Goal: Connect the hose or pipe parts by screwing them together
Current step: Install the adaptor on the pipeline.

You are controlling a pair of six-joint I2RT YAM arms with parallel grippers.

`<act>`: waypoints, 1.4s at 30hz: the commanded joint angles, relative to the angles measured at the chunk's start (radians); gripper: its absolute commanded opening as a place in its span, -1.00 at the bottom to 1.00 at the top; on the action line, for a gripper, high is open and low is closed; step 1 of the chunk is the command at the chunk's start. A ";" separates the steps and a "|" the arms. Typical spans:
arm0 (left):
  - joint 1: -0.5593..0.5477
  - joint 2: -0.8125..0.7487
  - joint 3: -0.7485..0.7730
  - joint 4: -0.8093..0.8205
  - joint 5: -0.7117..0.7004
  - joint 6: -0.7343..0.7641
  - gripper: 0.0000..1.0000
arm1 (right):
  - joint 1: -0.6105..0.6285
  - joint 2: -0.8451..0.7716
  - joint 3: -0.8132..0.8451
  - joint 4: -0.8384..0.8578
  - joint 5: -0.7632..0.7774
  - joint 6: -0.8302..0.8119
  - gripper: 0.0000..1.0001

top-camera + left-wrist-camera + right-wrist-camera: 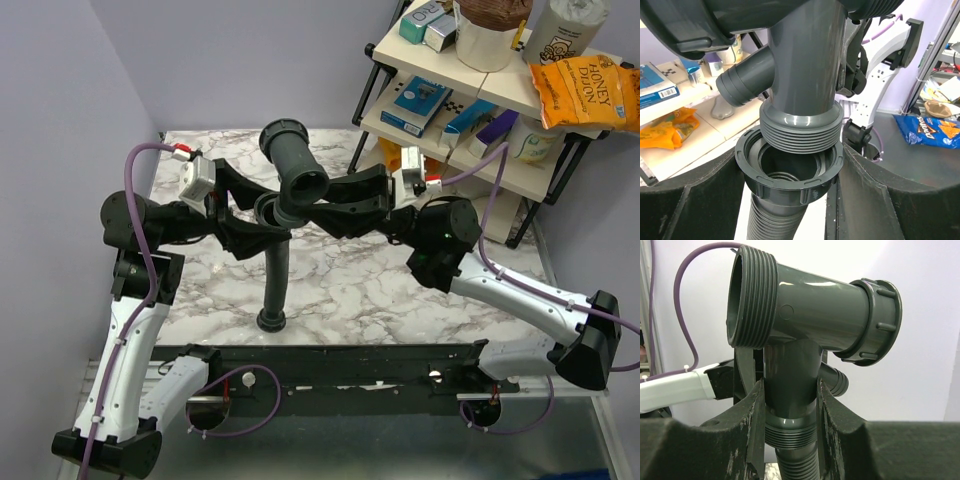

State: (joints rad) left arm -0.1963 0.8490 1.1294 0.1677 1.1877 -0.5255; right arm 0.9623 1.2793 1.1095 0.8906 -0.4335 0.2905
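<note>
Plainly, the left fingers (695,205) are clamped on either side of the upper collar nut (790,172) of the ribbed hose (774,220). The nut is a black ring with raised grip lugs and thread showing inside its open mouth. The right fingers (710,445) are closed around the straight stem of the fitting (810,305), gripping it just above its lower threaded end (801,131). The fitting is glossy dark grey plastic. Above the right fingers a wide cross tube runs sideways, with a coarse outer thread on one open mouth and a lugged collar (880,322) on the other. A small barbed spigot (740,82) branches off at an angle beside the stem. The lower threaded end sits right at the mouth of the nut between the left fingers, its bottom turns about level with the rim; whether the threads have caught is hard to tell from these views. The two sets of fingers face each other well above the marble bench (400,290). Below the left fingers the hose hangs down, and its far collar nut (272,320) rests on the bench.
</note>
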 commanded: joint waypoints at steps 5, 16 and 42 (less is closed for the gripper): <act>-0.009 -0.036 0.020 -0.190 0.024 0.212 -1.00 | 0.006 0.028 0.098 -0.059 -0.013 -0.011 -0.99; -0.032 -0.061 -0.088 -0.301 -0.025 0.380 -1.00 | 0.006 0.078 0.046 0.076 -0.025 0.159 -0.99; -0.035 -0.041 -0.071 0.137 -0.042 -0.056 -1.00 | 0.003 0.103 -0.071 0.225 -0.021 0.256 -0.99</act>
State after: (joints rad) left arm -0.2295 0.8124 1.0199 0.1787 1.1587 -0.4843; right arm 0.9619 1.3888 1.0672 1.0924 -0.4534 0.5526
